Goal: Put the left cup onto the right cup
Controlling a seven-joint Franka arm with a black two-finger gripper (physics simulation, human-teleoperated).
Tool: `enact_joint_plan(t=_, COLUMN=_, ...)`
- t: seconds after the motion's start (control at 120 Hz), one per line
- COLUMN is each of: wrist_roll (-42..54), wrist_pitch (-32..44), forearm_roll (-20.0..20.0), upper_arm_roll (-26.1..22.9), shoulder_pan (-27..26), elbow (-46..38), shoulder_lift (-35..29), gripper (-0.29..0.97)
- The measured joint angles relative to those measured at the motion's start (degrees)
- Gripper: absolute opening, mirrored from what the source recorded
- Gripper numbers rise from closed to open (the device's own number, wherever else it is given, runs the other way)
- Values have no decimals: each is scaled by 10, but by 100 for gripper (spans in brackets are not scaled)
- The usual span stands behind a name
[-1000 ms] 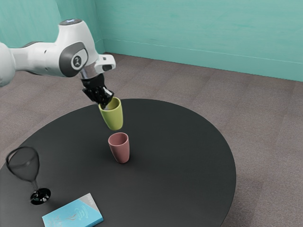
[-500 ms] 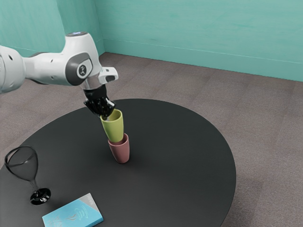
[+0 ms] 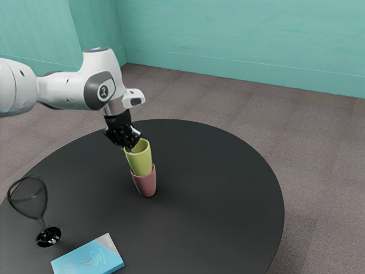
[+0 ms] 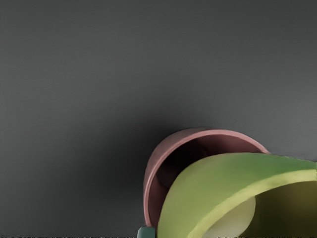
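The yellow-green cup sits with its lower part sunk into the pink cup, which stands upright near the middle of the round black table. My black gripper is shut on the green cup's rim at the side toward the exterior view's left. In the wrist view the green cup lies close under my hand, partly covering the mouth of the pink cup.
An empty wine glass stands near the table's edge at the exterior view's left. A light blue book lies at the front edge. Brown carpet and teal walls surround the table.
My hand has come down with the green cup: a second ago it hung above the pink cup, then its base entered, and now it sits deeper inside.
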Motion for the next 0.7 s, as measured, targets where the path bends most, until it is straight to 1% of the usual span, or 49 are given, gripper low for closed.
enact_joint_plan(t=0.183, wrist_roll=-4, wrist_pitch=1, forearm_roll=-4, upper_arm_roll=0, shoulder_pan=2, elbow=-7, shoulder_lift=1, gripper=-10)
enact_joint_plan(t=0.342, wrist_roll=-4, wrist_pitch=6, forearm_roll=-8, upper_arm_roll=0, shoulder_pan=2, elbow=-6, shoulder_lift=1, gripper=25)
enact_joint_plan(t=0.433, wrist_roll=-3, wrist_pitch=5, forearm_roll=-7, upper_arm_roll=3, shoulder_pan=2, elbow=11, shoulder_lift=-13, gripper=39)
enact_joint_plan(t=0.5, wrist_roll=-2, wrist_pitch=-9, forearm_roll=-6, upper_arm_roll=5, shoulder_pan=1, elbow=45, shoulder_lift=-28, gripper=47)
enact_joint_plan(t=0.567, wrist_roll=-2, wrist_pitch=-39, forearm_roll=-5, upper_arm_roll=6, shoulder_pan=0, elbow=93, shoulder_lift=-38, gripper=52)
enact_joint_plan(t=0.633, wrist_roll=-4, wrist_pitch=-83, forearm_roll=-1, upper_arm_roll=7, shoulder_pan=-1, elbow=142, shoulder_lift=-46, gripper=56)
enact_joint_plan(t=0.7, wrist_roll=-6, wrist_pitch=-142, forearm_roll=19, upper_arm_roll=1, shoulder_pan=-1, elbow=208, shoulder_lift=-50, gripper=59)
